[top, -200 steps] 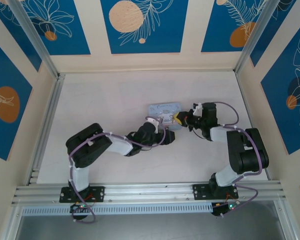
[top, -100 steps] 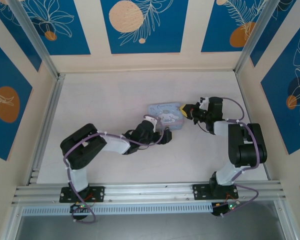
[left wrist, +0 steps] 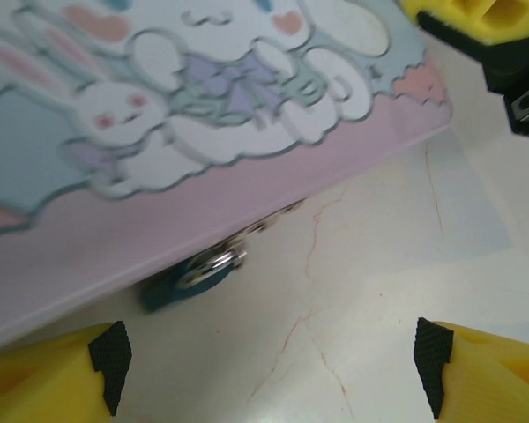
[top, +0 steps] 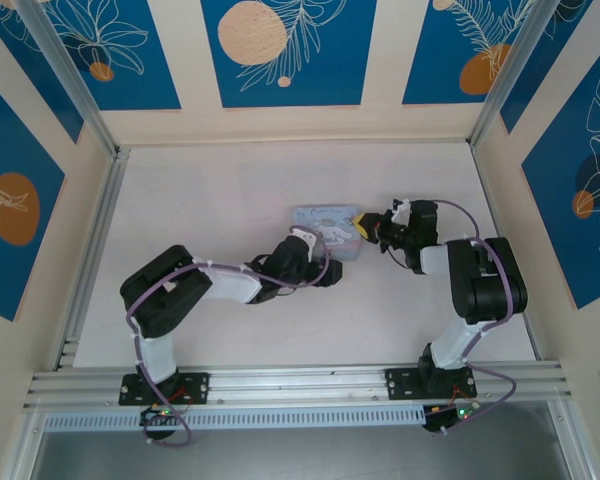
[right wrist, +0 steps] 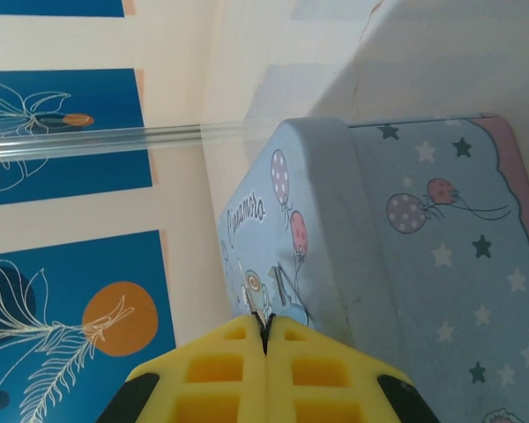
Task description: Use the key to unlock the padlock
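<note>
The small teal padlock [left wrist: 192, 276] with its metal shackle hangs at the near pink edge of the cartoon-printed tin [left wrist: 203, 115], resting on the table. My left gripper [left wrist: 269, 388] stands open just short of it, yellow fingers [left wrist: 44, 379] wide to either side and nothing between them. My right gripper [right wrist: 265, 324] is shut on the key [right wrist: 248, 298], a thin silver sliver poking out of the fingertips over the tin's [right wrist: 379, 256] pale blue side. From above, the right gripper [top: 363, 227] is at the tin's [top: 325, 222] right end and the left gripper [top: 326, 268] at its near edge.
The right gripper's yellow tip [left wrist: 476, 18] shows at the top right of the left wrist view. An aluminium rail [top: 90, 250] runs along the table's left side, and blue-patterned walls [top: 280, 50] close in the back and sides. Bare tabletop [top: 210, 190] lies left of the tin.
My right gripper pulled back to the right, then came in again to the tin's right end. The left gripper shifted only slightly at the tin's near edge.
</note>
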Motion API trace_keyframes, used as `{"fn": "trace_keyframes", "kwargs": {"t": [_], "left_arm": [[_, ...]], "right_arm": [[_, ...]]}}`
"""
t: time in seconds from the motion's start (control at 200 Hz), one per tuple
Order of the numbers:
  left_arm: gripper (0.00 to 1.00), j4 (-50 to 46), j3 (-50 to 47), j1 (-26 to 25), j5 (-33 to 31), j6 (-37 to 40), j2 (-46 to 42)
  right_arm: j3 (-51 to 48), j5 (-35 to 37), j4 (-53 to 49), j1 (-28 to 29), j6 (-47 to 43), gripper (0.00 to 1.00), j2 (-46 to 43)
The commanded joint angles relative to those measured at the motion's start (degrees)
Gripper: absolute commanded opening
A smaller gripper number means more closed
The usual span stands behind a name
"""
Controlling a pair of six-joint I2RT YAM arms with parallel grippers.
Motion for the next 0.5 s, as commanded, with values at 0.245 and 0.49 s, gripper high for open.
{"fn": "trace_keyframes", "kwargs": {"t": [0.245,0.49], "left_arm": [[0.85,-4.45,3.68,0.45,-3.44,3.51,3.39],[0.85,-7.11,4.20,0.38,-7.22,5.72,3.84]], "right_arm": [[-1.63,-0.25,-0.19,1.35,0.44,0.00,2.68],[-1.63,-0.38,-0.17,1.43,0.27,0.00,2.95]]}}
